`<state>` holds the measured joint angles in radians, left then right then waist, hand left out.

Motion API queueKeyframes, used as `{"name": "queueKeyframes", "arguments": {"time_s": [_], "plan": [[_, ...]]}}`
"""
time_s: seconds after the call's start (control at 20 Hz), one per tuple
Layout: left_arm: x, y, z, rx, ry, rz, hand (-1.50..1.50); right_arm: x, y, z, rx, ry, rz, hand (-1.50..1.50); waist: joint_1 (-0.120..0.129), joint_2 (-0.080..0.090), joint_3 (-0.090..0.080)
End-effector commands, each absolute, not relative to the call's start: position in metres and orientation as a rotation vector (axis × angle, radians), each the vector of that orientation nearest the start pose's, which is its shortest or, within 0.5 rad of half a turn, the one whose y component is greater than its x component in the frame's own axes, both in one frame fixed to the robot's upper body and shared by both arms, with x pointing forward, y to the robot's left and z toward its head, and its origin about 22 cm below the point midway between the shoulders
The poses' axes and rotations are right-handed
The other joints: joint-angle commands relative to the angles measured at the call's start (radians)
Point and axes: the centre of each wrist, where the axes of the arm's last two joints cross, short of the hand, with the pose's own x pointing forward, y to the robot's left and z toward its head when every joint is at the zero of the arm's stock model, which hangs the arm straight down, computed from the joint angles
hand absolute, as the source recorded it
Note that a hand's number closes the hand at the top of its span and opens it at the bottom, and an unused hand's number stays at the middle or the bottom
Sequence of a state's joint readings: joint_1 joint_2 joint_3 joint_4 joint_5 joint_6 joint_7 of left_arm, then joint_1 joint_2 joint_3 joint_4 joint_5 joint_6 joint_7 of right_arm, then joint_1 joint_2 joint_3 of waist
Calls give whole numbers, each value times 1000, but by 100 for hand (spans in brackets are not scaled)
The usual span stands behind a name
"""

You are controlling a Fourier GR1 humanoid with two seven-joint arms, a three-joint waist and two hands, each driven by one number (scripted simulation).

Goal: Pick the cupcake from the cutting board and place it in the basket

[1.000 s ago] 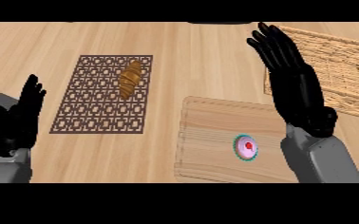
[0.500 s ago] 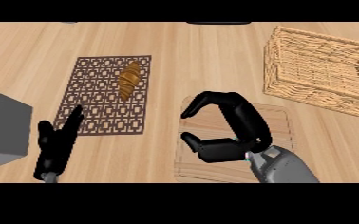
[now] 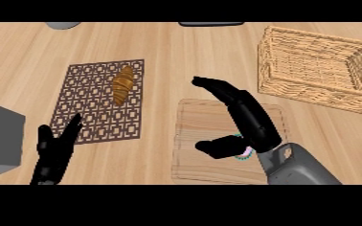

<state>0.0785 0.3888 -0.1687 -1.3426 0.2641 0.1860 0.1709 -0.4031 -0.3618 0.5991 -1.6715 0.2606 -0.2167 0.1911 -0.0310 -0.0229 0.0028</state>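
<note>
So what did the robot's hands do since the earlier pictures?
The right hand came down from up near the basket onto the cutting board and now covers most of the cupcake, thumb beside it. The left hand stayed open, low at the left. The croissant stayed on its mat.

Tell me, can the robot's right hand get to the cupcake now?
Probably yes. The right hand is right over the cupcake on the cutting board, thumb beside it, fingers not yet curled round it, and nothing lies between.
</note>
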Motion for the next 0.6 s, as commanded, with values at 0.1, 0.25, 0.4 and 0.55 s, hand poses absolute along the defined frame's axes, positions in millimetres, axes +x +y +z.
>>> {"name": "queueKeyframes", "arguments": {"time_s": [0.1, 0.25, 0.4, 0.55], "plan": [[193, 312, -61, 199, -982, 7, 0, 266, -162, 170, -620, -1695, 1110, -150, -20, -6, -11], [194, 308, -54, 199, -986, -1, 0, 257, -173, 219, -687, -1616, 1196, -150, -6, 1, -8], [188, 315, -61, 190, -984, 7, 0, 246, -182, 249, -700, -1486, 1337, -150, -7, 4, -9], [188, 317, -62, 190, -979, 17, 0, 237, -192, 258, -636, -1321, 1456, -150, -14, 6, -8]]}}
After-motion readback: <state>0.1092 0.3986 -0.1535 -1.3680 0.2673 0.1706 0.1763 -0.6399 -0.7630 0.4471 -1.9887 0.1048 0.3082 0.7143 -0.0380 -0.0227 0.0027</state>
